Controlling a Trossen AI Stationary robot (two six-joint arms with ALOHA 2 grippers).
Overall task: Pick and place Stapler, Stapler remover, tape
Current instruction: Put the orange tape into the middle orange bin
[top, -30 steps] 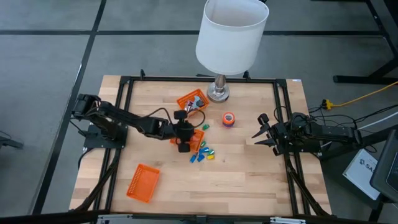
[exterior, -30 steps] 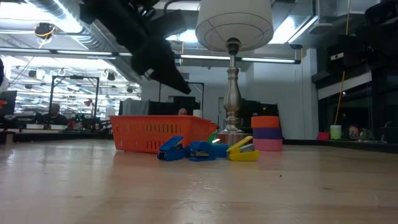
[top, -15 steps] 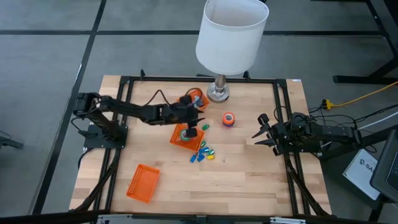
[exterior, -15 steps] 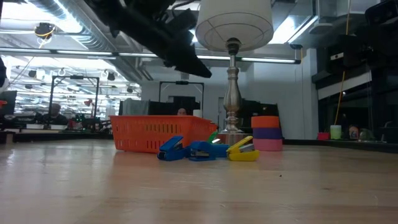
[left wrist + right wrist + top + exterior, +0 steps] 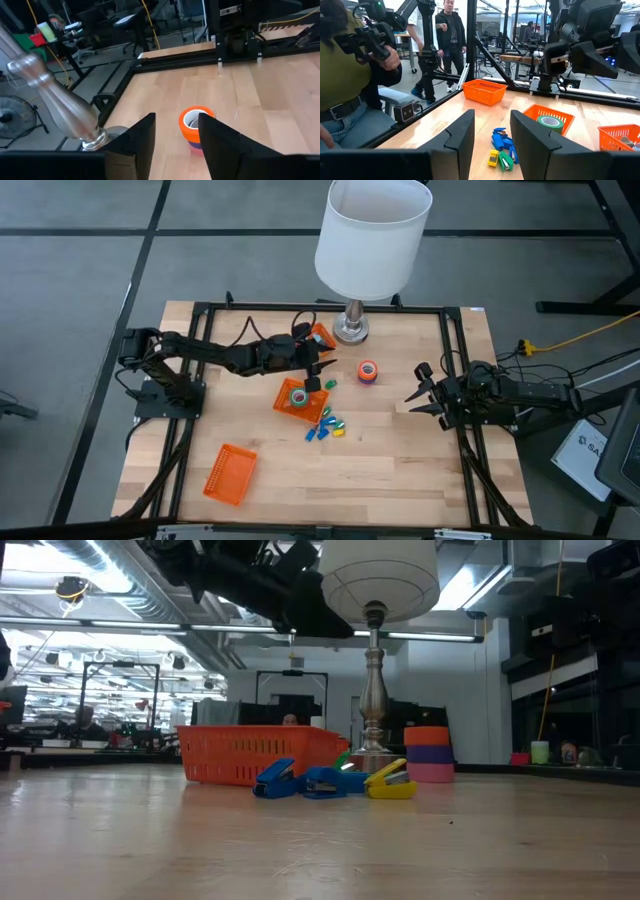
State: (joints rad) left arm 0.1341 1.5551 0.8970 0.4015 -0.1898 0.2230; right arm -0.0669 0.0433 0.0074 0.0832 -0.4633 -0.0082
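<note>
Orange and purple tape rolls sit in a little stack on the wooden table, near the lamp at the far edge. One green tape roll is already lying in the orange basket near the middle of the table. Small blue, yellow and green pieces lie in a pile just beside that basket.

The left gripper is up in the air between the basket and the lamp. Its fingers are apart and hold nothing. From its own camera, the tape stack shows right between its two fingers.

The right gripper waits at the right edge of the table, fingers apart, holding nothing.

I think the stack is next. It could tip over if a finger bumps it on the way down. The gripper might also grab only the top roll and knock the bottom one away. The lamp stands close, so the arm could hit it.
</note>
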